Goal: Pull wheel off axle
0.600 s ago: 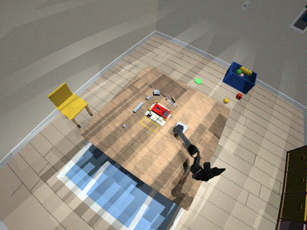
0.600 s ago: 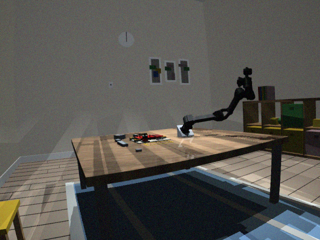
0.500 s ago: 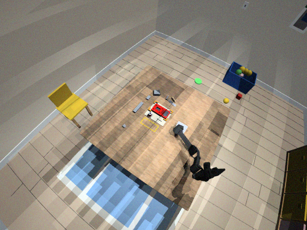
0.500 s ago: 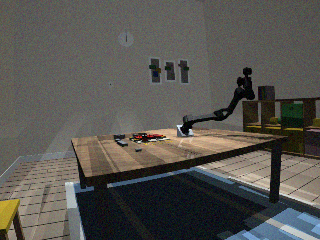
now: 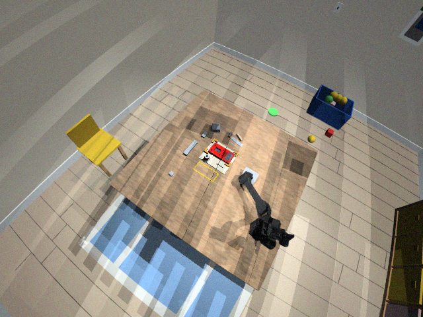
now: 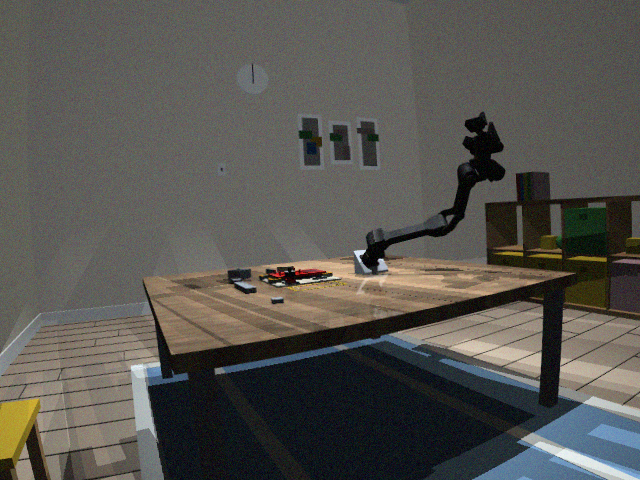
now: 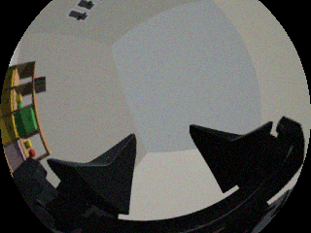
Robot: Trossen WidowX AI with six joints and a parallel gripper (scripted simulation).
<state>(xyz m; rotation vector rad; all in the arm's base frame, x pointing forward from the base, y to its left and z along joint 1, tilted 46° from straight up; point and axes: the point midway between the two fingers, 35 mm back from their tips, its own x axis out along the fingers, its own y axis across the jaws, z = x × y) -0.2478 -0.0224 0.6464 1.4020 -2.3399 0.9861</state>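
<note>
The two fingers stand apart with nothing between them; in the wrist view only wall and ceiling show through the gap, so the gripper point(image 7: 162, 155) is released and holds nothing. It points up and away from the table point(image 6: 330, 315), raised high above the arm's base point(image 6: 369, 260) and reaching out over the table's right side.

The wheel point(image 5: 207, 156) sits on its upright axle at the near-left corner of the red board point(image 5: 221, 152); it is too small here to tell more. The yellow marked area point(image 5: 205, 170) lies just beside that board, on its near side.

In my judgement the task is at its very start: the reach towards the wheel has not begun, and nothing has been lifted. The next move calls for folding the arm down and forward over the board, turning the wrist so the fingers face downward, and bringing them either side of the wheel, wide enough to pass its rim. The pull should then run straight up along the axle so the wheel does not bind.

From the base, the arm point(image 6: 413, 232) runs low outward, bends at the elbow, and climbs steeply to the wrist.
</note>
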